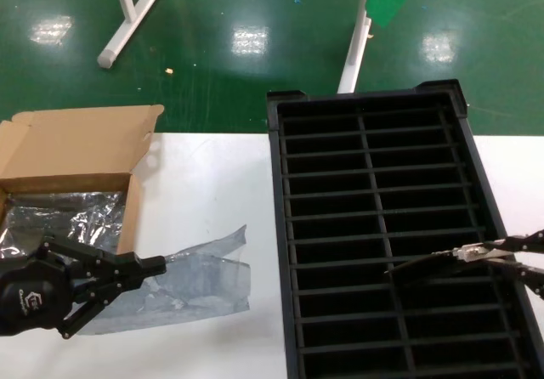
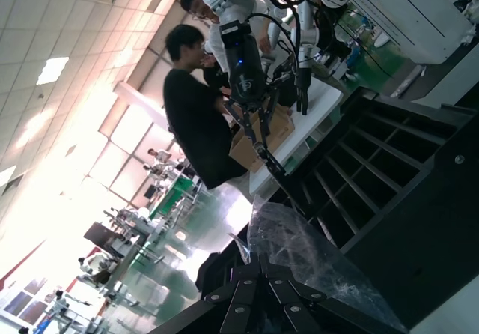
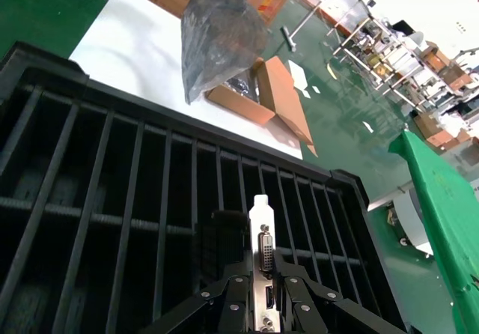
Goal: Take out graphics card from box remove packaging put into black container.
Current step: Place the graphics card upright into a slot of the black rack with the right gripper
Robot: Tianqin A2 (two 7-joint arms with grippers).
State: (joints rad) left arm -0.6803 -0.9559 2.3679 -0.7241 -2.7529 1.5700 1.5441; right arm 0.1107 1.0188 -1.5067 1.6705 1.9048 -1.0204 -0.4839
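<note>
White surface (image 1: 212, 183) carries the black container (image 1: 374, 115). Over its slots, the right end effector (image 1: 467, 254) is clamped on the graphics card (image 3: 261, 233): stiff, light, fragile, best gripped by edges. Left end effector (image 1: 157, 266) pinches the limp packaging (image 1: 204, 277).

The slots of the black container (image 1: 374, 226) are left open from above, a strip of bare white table (image 1: 204, 175) is found between it and the box (image 1: 76, 154), and the packaging (image 1: 200, 277) is spread across that strip.
</note>
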